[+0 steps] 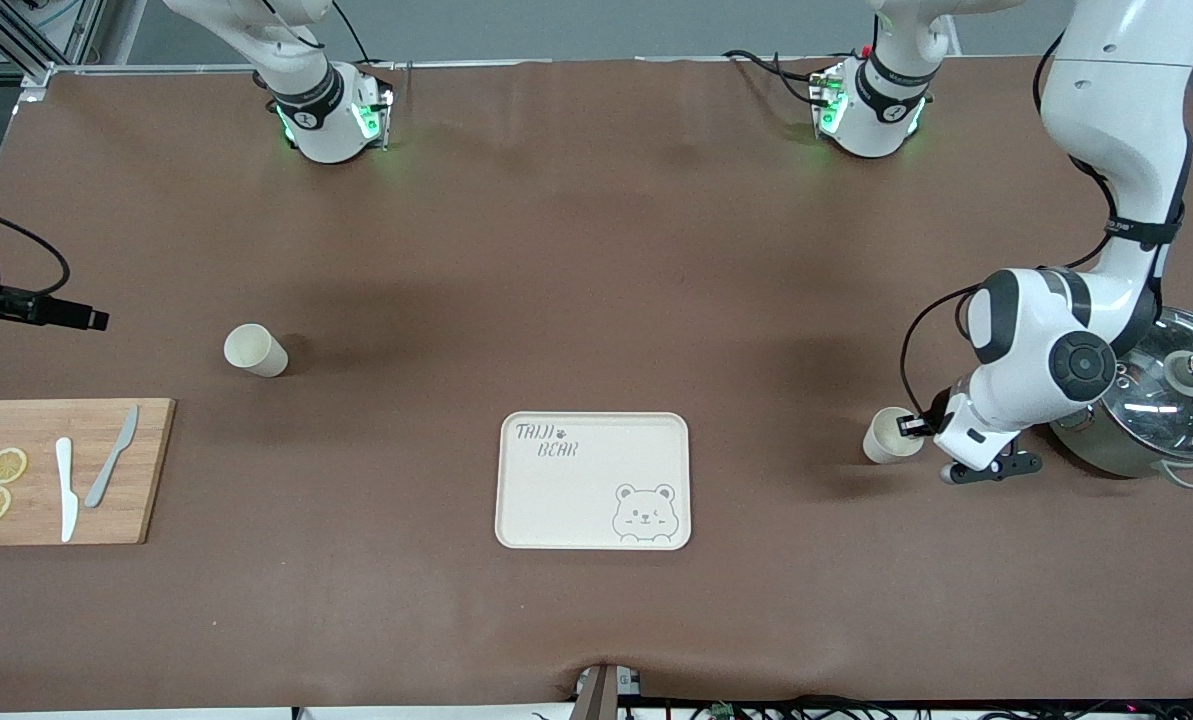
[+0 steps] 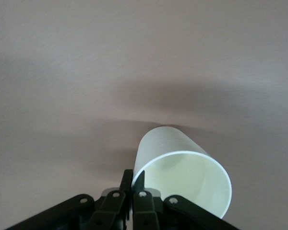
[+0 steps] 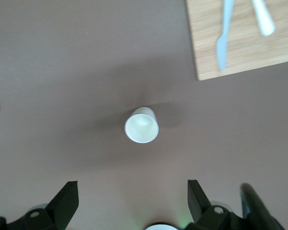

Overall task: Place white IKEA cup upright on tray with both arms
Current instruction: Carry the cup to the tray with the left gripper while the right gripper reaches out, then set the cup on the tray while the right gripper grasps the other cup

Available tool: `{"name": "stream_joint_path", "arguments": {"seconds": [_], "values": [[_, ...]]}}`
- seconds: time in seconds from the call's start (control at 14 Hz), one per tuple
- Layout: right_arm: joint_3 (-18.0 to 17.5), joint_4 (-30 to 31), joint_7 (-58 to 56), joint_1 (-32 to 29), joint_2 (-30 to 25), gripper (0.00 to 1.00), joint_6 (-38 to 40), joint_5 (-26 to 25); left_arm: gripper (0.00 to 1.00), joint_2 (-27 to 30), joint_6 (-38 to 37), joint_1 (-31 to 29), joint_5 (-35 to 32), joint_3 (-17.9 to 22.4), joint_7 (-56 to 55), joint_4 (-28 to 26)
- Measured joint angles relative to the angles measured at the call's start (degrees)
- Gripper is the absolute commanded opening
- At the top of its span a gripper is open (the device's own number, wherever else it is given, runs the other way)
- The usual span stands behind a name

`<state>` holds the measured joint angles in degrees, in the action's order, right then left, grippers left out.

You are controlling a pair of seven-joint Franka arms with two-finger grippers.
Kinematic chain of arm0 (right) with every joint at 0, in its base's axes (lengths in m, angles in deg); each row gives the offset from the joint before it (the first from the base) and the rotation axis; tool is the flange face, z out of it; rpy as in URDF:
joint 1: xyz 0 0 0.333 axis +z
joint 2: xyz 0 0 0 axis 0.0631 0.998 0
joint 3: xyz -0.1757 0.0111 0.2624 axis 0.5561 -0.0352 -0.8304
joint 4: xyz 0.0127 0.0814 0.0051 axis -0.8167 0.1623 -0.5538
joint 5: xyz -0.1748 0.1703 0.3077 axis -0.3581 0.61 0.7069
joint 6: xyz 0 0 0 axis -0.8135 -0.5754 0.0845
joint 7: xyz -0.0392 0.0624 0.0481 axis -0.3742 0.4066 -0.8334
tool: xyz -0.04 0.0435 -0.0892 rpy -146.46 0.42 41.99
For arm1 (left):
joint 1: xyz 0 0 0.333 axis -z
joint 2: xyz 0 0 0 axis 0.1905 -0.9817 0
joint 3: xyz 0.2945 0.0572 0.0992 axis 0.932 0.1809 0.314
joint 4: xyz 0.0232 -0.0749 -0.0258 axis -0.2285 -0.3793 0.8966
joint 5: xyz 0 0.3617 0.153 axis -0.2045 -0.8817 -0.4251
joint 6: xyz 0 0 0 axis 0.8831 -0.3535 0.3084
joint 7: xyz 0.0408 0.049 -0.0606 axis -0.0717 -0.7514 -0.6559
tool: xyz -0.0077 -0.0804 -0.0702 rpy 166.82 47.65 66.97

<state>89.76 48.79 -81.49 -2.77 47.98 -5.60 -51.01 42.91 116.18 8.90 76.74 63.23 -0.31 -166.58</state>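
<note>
A white cup (image 1: 886, 437) stands upright on the brown table, between the tray and a steel pot. My left gripper (image 1: 914, 427) is shut on its rim, one finger inside the mouth and one outside; the left wrist view shows the cup (image 2: 182, 163) right at the gripper (image 2: 134, 175). The cream tray (image 1: 556, 505) with the bear drawing lies flat at mid-table with nothing on it. A second white cup (image 1: 254, 350) stands toward the right arm's end. My right gripper (image 3: 132, 191) is open and empty, high over the table, looking down at that cup (image 3: 141, 125).
A wooden cutting board (image 1: 146, 470) with lemon slices and two knives lies at the right arm's end; it also shows in the right wrist view (image 3: 240, 52). A steel pot with a glass lid (image 1: 1171, 410) stands close beside the left arm's wrist.
</note>
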Motion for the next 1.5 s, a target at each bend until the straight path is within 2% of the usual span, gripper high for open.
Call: {"name": "stream_joint_path", "arguments": {"seconds": [0.14, 0.29, 0.57, 0.79, 1.0, 1.43, 1.5], "values": [[0.1, 0.0, 0.0, -1.8, 2.2, 1.00, 0.0, 3.3, 0.00, 0.2, -2.9, 0.5, 0.0, -2.4, 0.0, 3.1], [0.0, -0.2, 2.0, -2.2, 3.5, 1.00, -0.1, 4.0, 0.00, 0.2, -6.0, 2.1, 0.2, -4.4, -1.0, 6.8], [-0.9, -0.7, 12.0, -0.4, 3.5, 1.00, 0.8, 5.2, 0.00, -0.2, -7.1, 9.3, 1.9, -4.9, -10.7, 11.1], [-1.1, -0.6, 10.0, 2.2, 3.8, 1.00, 1.5, 4.9, 0.00, -3.3, -7.1, 16.2, 2.0, -4.9, -22.1, 15.0], [-1.1, -0.4, 9.3, 3.6, 4.9, 1.00, 2.3, 4.8, 0.00, -7.7, -7.0, 20.5, 2.0, -4.8, -32.0, 19.2], [-0.8, 0.1, 6.0, 3.3, 12.2, 1.00, 2.3, 4.8, 0.00, -14.0, -2.8, 25.2, 2.0, -4.3, -37.9, 21.7], [-0.8, 0.4, 3.5, 3.3, 12.6, 1.00, 2.3, 4.7, 0.07, -14.7, -2.3, 25.6, 2.0, -4.1, -38.1, 21.8]]}}
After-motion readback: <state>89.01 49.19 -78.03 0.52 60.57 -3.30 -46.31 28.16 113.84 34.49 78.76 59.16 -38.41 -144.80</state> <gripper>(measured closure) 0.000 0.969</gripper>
